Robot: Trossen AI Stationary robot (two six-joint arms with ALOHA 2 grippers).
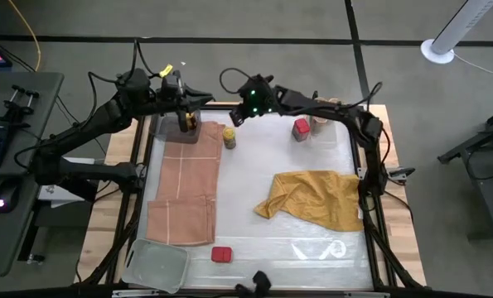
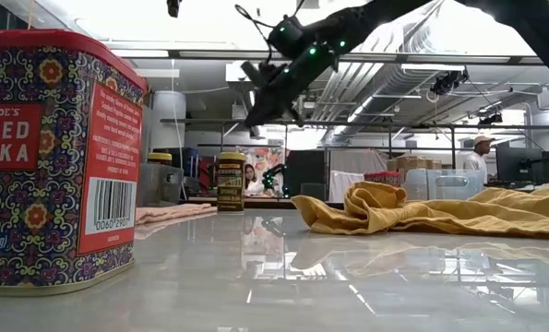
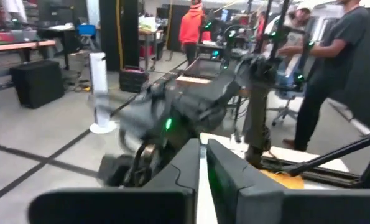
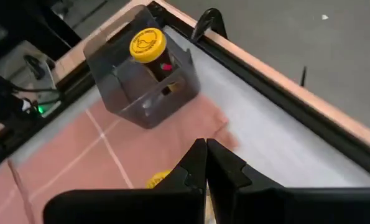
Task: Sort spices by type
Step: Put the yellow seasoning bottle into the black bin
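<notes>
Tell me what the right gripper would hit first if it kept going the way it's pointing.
Probably the grey holder with a yellow-capped jar inside; the right gripper points at it over the pink cloth, though depth is unclear.

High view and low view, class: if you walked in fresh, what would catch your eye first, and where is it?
In the low view a red paprika tin looms at the near left edge. From above, a crumpled mustard-yellow cloth lies right of the table's middle, and a pink cloth lies along the left side. Both arms meet over the far edge, the right gripper above a yellow-capped jar.
</notes>
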